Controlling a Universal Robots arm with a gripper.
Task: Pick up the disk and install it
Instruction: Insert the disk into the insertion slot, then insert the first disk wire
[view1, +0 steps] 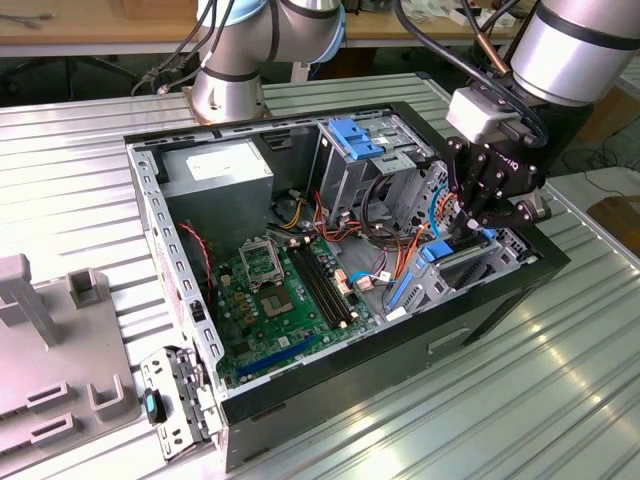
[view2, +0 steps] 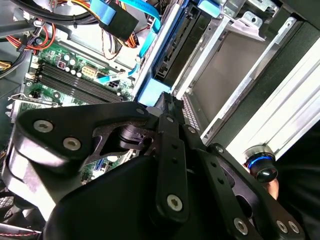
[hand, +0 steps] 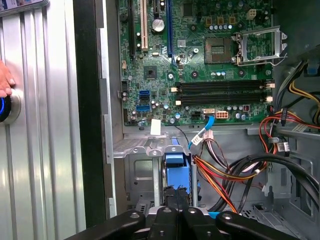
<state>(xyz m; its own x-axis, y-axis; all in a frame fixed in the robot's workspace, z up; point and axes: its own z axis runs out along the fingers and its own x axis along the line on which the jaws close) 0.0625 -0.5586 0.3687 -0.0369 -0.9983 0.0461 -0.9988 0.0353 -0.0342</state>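
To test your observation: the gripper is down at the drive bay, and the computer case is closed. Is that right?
No: the computer case is open, its motherboard exposed, as the exterior view shows. The gripper is at the drive bay.

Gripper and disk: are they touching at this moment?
Touching. In the second wrist view the gripper lies against the light-blue bracket end of the disk, with no gap showing between them.
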